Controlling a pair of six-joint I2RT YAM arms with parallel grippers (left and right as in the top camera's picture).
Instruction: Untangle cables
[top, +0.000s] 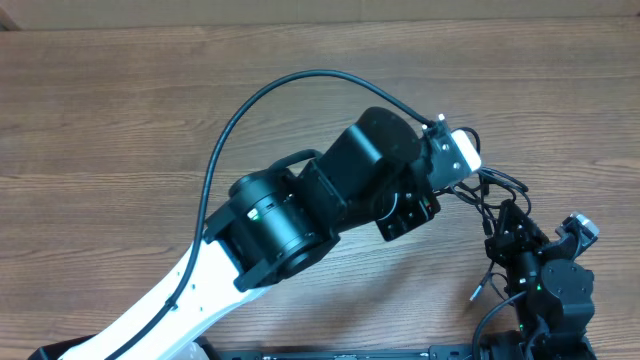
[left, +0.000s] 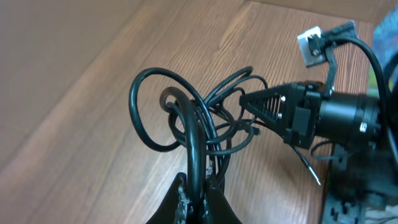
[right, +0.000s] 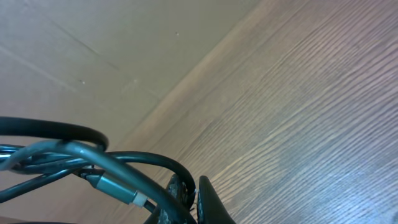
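The cables (left: 205, 118) are thin black cords bunched in one tangle of loops, held well above the wooden table. My left gripper (left: 198, 200) is shut on one cord at the bottom of the tangle. From the right, my right gripper (left: 252, 102) reaches into the bunch. In its own view the right gripper (right: 194, 190) is shut on a black cord, with a silver-collared plug (right: 118, 186) crossing in front. Overhead, the cables (top: 495, 195) hang between the left gripper (top: 472, 180) and the right gripper (top: 505, 222). A loose plug end (top: 478, 292) dangles beside the right arm.
The left arm (top: 290, 215) lies diagonally across the table, with its thick black wire (top: 250, 105) arching above it. The right arm's base (top: 555, 290) stands at the near right corner. Bare wooden table (top: 120, 120) spreads to the left and back.
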